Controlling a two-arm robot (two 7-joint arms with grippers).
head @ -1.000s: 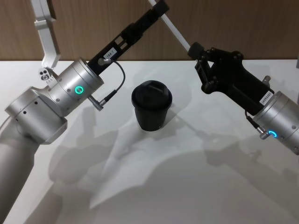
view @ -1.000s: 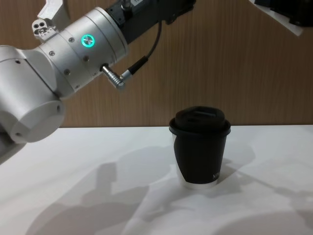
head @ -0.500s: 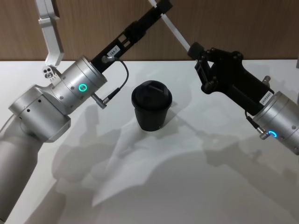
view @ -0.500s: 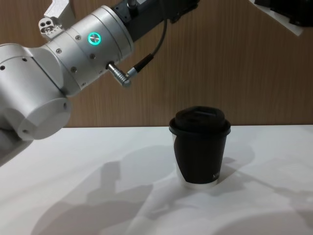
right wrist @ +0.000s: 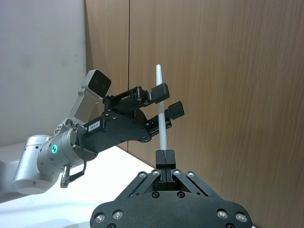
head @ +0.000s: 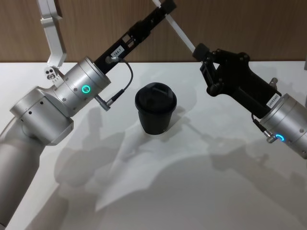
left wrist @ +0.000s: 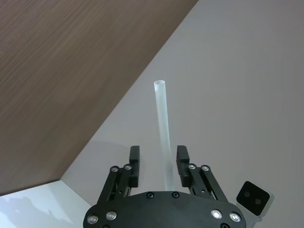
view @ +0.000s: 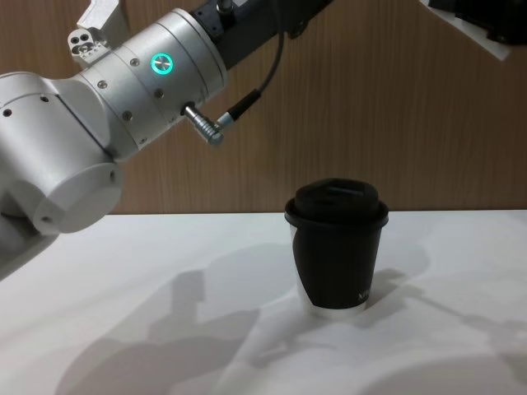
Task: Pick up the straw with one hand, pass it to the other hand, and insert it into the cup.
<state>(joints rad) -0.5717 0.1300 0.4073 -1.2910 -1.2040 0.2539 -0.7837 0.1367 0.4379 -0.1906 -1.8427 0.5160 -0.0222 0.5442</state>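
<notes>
Head view: a white table [head: 192, 191] fills the lower frame, and a brown wood-panelled wall [head: 96, 24] runs across the top. The silver, cylindrical left arm [head: 48, 115] enters from the lower left and rises diagonally toward the top centre. It ends in the black left gripper [head: 165, 8] at the upper edge. The silver right arm [head: 288, 122] enters from the right edge, and its black right gripper [head: 199, 50] points up and to the left, above and right of centre.

A small matte black paper cup [head: 155, 109] with a black domed plastic lid stands upright on the table at frame centre, below and between the two grippers and apart from both.

A long, thin, straight white straw [head: 180, 32] slants from the top edge at centre down and rightward, linking the two grippers in the air above the cup.

Left wrist view: the left gripper's fingers [left wrist: 134, 161] are parted, and the straw passes between them, nearer to one finger.

Right wrist view: the right gripper's fingers [right wrist: 162, 156] are pressed together on the straw's lower end.

Chest view: the cup stands right of centre, and the left arm crosses the upper left.
</notes>
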